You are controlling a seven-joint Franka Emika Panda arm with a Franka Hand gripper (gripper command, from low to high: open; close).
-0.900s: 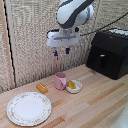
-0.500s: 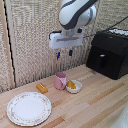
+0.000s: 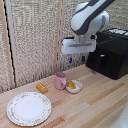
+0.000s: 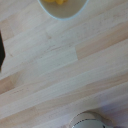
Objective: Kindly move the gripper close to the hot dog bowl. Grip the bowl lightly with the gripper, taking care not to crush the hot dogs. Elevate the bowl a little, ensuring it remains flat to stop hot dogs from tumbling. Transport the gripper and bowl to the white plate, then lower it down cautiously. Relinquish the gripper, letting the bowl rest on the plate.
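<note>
The bowl (image 3: 74,86) is sitting beside the cup (image 3: 60,80), ungripped. The gripper (image 3: 76,59) is hanging well above it, fingers apart, the plate (image 3: 29,108) waiting nearby

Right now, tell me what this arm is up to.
The gripper hangs in the air above the bowl of hot dogs, touching nothing and holding nothing. The bowl sits on the table beside a pink cup, with a lone orange-brown piece nearby. The white plate lies bare toward the exterior view's left. The bowl has not yet been gripped.
</note>
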